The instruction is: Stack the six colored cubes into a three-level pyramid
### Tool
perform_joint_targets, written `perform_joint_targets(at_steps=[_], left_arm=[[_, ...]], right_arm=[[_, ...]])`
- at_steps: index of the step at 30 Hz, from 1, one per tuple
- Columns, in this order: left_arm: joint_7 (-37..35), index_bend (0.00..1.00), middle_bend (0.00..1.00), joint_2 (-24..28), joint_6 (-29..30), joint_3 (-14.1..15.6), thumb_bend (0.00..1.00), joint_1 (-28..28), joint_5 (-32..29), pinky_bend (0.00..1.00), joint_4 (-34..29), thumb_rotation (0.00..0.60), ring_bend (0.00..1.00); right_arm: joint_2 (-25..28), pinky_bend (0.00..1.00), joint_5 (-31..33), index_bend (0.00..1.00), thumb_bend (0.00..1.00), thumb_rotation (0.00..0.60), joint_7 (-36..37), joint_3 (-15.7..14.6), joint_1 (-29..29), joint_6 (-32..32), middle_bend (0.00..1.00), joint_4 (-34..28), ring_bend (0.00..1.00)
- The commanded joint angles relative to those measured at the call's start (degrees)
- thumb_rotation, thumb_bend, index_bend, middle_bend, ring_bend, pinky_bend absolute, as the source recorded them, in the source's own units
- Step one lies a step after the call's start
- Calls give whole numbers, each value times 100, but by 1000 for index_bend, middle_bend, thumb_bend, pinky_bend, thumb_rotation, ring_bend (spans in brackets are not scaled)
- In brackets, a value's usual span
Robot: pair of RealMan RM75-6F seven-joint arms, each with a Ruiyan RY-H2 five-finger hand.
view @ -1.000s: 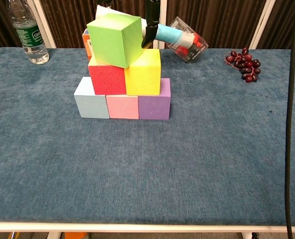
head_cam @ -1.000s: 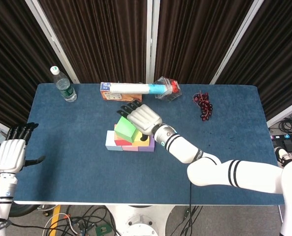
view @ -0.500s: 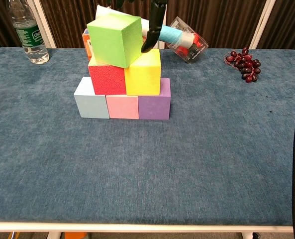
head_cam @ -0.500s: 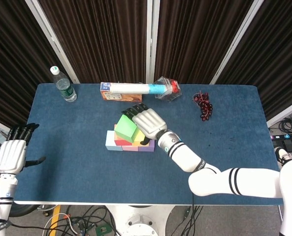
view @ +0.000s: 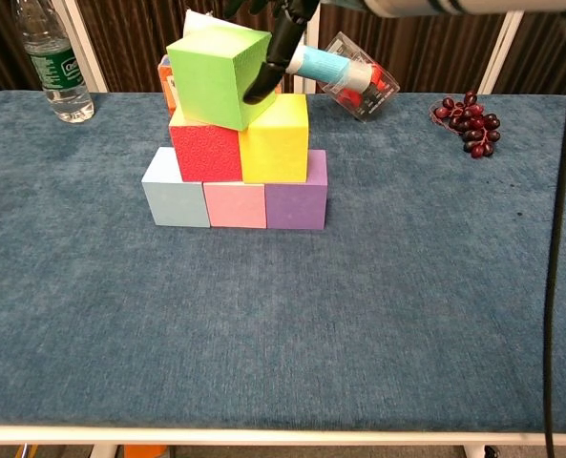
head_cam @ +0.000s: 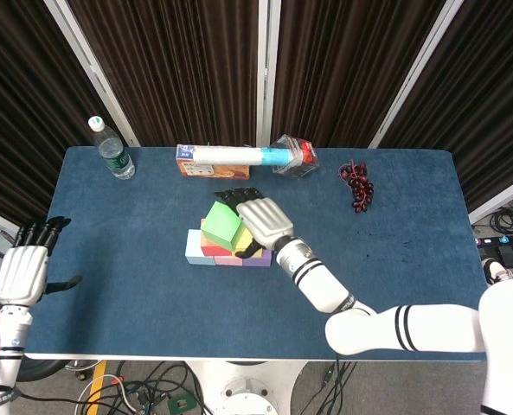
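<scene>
One hand is at the stack: the right hand has turned at the wrist since half a second ago, so that a dark fingertip which then hung beside the green cube's upper corner now touches that cube's right face; the fingers lie over the top of the green cube, loosely curved and not clasped round it. The green cube has not shifted: it sits tilted on the red cube and yellow cube, leaning toward the left, as it did before. Those two rest on a row of pale blue cube, pink cube and purple cube, all touching side by side near the table's middle. The left hand is unchanged, off the table's left edge, fingers straight and together, holding nothing. Behind the stack lie an orange carton with a white and blue tube across it, and a clear box tipped against the tube's end; in the chest view the stack hides most of the carton. A water bottle stands upright at the far left corner, and a bunch of dark grapes lies well to the right. The table is covered in blue cloth; dark curtains with white posts hang behind, and cables trail on the floor below.
</scene>
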Motion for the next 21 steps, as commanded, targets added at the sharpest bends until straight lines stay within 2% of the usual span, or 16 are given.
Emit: perform_joint_targets(at_steps=[1,12,21], left_arm=[[0,146,104,4,4,-7,0,3,-13,64,-1,600,47],[-77,146,104,-18,-23,5,0,13,-26,64,68,600,47],[-134,146,104,-33,-47,7,0,13,-31,64,123,600,46]], right_arm=[[-187,0,-44,0,0,600,69,96,-77,124,80,98,0],[-728,0,-168,0,2,600,174,271,-338,406,110,456,0],[-933,0,-344,0,80,600,212,411,-491,375,196,587,0]])
